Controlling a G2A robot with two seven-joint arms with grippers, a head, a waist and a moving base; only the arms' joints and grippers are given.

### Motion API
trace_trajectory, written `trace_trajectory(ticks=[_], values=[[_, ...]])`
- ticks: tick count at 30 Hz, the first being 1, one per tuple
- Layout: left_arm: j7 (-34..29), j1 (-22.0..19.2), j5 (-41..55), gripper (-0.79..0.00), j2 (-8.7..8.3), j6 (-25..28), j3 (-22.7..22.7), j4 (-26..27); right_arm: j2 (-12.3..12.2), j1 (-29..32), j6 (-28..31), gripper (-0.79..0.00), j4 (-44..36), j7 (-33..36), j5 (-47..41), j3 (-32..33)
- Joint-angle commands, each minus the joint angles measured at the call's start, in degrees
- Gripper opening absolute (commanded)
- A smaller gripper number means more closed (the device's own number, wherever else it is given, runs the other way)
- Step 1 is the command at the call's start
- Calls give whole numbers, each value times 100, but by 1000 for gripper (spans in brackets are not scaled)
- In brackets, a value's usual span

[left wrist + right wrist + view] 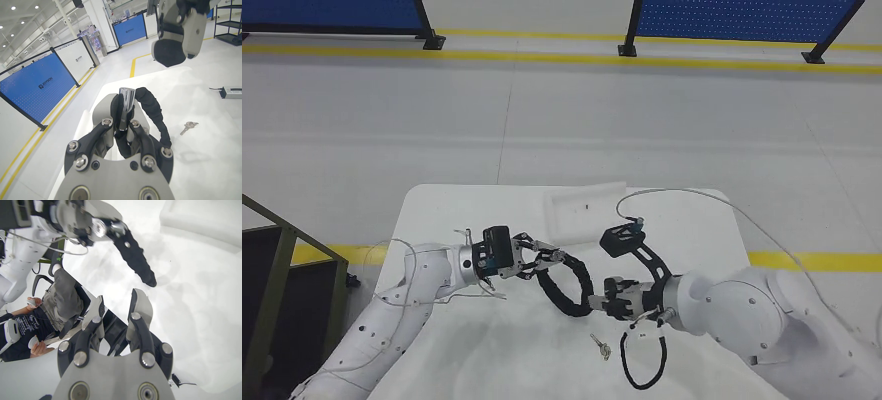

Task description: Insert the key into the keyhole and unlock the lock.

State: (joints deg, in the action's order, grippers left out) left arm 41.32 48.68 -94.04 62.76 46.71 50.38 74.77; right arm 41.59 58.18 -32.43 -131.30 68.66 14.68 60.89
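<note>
- Across the matte white bench [512,345], a shallow white tray [587,205] sits beyond the lock [567,285] at the far edge. Farther back, the pale floor carries yellow lines [542,57] and blue perforated barriers [332,15].
- The left end effector [532,262] is clenched on the lock. The right end effector [610,298] hangs just beside the lock's black loop, its fingers [100,308] spread with nothing between them.
- The key [600,346] lies flat on the bench near the lock, on the robot's side of it and apart from both end effectors.
- The left wrist view gives the lock's chrome barrel standing between black padded fingers [114,106]. The right wrist view gives its round, mirror-bright end face.
- The lock is a polished metal cylinder on a cable that curves in a loop inside a rough black fabric sleeve. The key is small and silver, with a ring.
</note>
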Motion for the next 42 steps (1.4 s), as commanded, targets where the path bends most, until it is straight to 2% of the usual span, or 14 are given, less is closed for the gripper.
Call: trace_trajectory(ticks=[1, 6, 9, 13, 16, 24, 42], values=[[32, 83, -6, -785, -63, 143, 150, 47, -29, 161, 47, -517, 107, 88, 95, -1], [63, 260, 41, -785, -206, 524, 513, 181, -83, 585, 43, -526, 367, 287, 264, -115], [81, 208, -109, -785, -298, 1089, 660, 291, -80, 826, -1, -529, 610, 213, 321, -274], [301, 265, -105, -785, -443, 1129, 730, 286, -46, 1040, -109, -529, 907, 13, 463, -540], [492, 264, -106, -785, -576, 1129, 536, 290, -14, 1126, -238, -526, 1000, -144, 602, -710], [496, -2, 490, -785, -929, 1129, -95, 329, 139, 1177, -662, -486, 1088, -543, 726, -1181], [496, -2, 490, -785, -929, 1129, -95, 329, 622, 378, -1256, -449, 2015, -936, 484, -2132]])
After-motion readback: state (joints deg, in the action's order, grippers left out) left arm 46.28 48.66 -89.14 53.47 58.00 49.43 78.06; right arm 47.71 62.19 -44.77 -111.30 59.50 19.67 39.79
